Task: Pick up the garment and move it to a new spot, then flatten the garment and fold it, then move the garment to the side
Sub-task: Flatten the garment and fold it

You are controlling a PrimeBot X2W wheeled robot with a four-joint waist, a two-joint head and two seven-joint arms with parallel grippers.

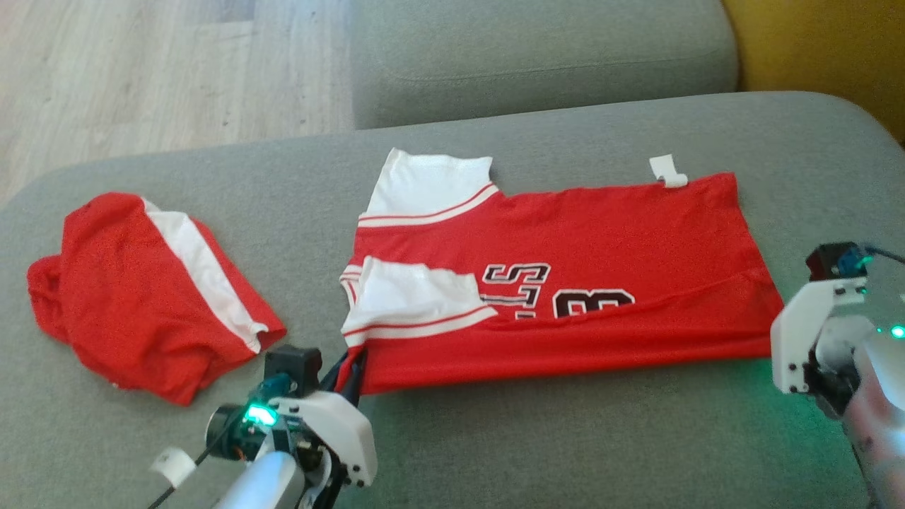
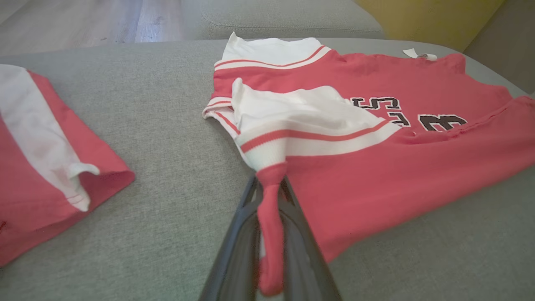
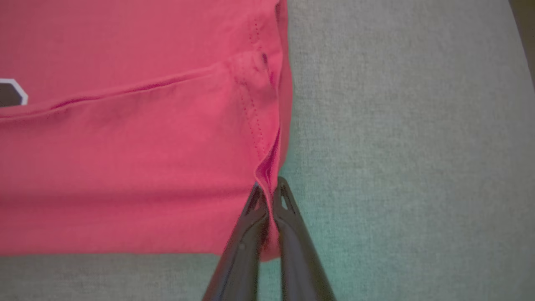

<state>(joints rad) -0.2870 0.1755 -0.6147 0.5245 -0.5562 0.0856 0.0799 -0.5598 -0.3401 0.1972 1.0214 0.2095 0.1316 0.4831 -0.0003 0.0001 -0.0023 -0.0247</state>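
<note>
The garment [image 1: 580,240] is a red jersey with white sleeves and black lettering, spread across a grey cushion with its near edge folded over the print. My left gripper [image 1: 351,367] is shut on the jersey's near left corner, just below the white sleeve. In the left wrist view a pinched strip of red cloth runs down between the fingers of that gripper [image 2: 269,184]. My right gripper [image 3: 269,188] is shut on the near right hem corner of the garment [image 3: 125,167]. In the head view its white wrist housing [image 1: 806,339] stands beside that corner.
Red shorts [image 1: 141,290] with a white stripe lie crumpled at the left of the grey cushion [image 1: 537,438]. A second grey cushion [image 1: 537,56] sits behind, with wooden floor [image 1: 141,71] at far left and a yellow surface [image 1: 820,42] at far right.
</note>
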